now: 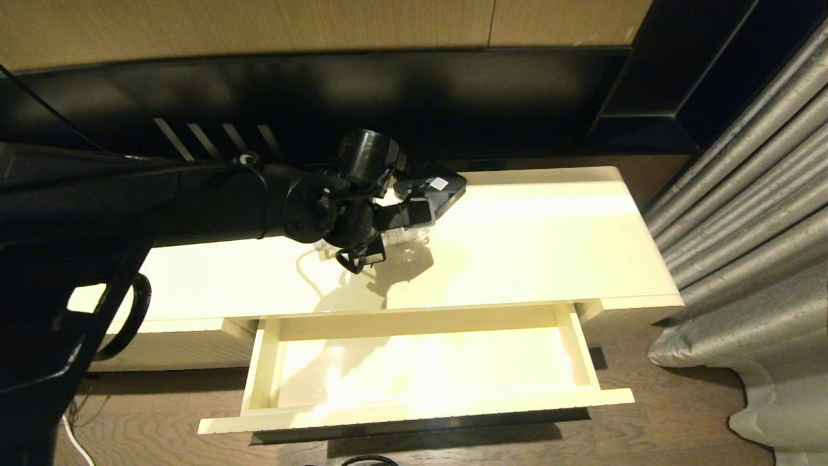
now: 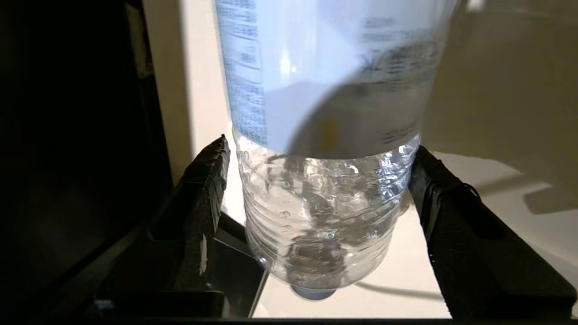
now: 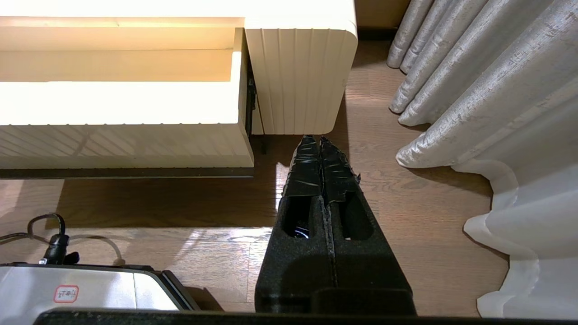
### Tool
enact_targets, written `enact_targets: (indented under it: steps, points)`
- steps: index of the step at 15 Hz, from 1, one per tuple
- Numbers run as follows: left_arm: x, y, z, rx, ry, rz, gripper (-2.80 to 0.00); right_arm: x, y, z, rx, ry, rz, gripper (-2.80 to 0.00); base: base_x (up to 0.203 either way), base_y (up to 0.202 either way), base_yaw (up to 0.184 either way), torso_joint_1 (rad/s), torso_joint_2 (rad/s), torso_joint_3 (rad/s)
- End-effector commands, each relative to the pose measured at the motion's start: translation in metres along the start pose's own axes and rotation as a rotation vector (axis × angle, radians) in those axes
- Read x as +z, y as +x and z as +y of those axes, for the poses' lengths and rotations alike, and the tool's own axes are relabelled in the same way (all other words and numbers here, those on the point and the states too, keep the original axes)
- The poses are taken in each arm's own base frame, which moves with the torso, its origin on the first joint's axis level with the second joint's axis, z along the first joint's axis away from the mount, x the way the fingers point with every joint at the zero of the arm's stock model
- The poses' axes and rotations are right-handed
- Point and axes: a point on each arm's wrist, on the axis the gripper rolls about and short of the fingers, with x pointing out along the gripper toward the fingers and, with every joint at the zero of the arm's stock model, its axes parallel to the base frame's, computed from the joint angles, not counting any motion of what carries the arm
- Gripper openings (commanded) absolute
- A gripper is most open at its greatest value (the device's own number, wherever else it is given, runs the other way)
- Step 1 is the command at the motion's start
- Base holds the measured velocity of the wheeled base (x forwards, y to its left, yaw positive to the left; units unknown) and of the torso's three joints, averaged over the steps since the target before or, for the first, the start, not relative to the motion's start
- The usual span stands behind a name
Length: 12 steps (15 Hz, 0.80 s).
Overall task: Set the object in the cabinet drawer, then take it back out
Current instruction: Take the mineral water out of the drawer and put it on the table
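Head view: left gripper [image 1: 414,226] over the cabinet top [image 1: 550,246], at the water bottle [image 1: 404,241] just beside a black box [image 1: 446,188] near the back edge; drawer [image 1: 420,362] pulled out, interior bare.

Left wrist view: fingers [image 2: 203,198] spread, flanking the bottle [image 2: 325,135], slight gap on one side.

Right wrist view: right gripper [image 3: 319,149] pressed closed above wood floor [image 3: 203,253], near the cabinet's corner and curtain [image 3: 487,90].
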Motion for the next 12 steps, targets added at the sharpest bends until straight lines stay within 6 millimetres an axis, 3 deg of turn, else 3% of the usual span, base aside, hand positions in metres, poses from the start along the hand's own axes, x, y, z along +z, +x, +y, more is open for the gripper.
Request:
enact_targets:
  steps: [1, 7, 12]
  points:
    - [-0.001, -0.008, 0.008, 0.024, -0.005, -0.008, 0.0, 0.0, 0.0, 0.0, 0.001, 0.0, 0.001, -2.8, 0.0, 0.0, 0.0, 0.0, 0.0, 0.0]
    - [-0.002, -0.021, 0.019, 0.057, -0.035, -0.024, 0.0, 0.0, 0.0, 0.0, 0.001, 0.0, 0.003, -2.8, 0.0, 0.0, 0.0, 0.0, 0.0, 0.0]
    - [-0.006, -0.045, 0.033, 0.095, -0.052, -0.047, 0.0, 0.0, 0.0, 0.0, 0.001, 0.0, 0.003, -2.8, 0.0, 0.0, 0.0, 0.0, 0.0, 0.0]
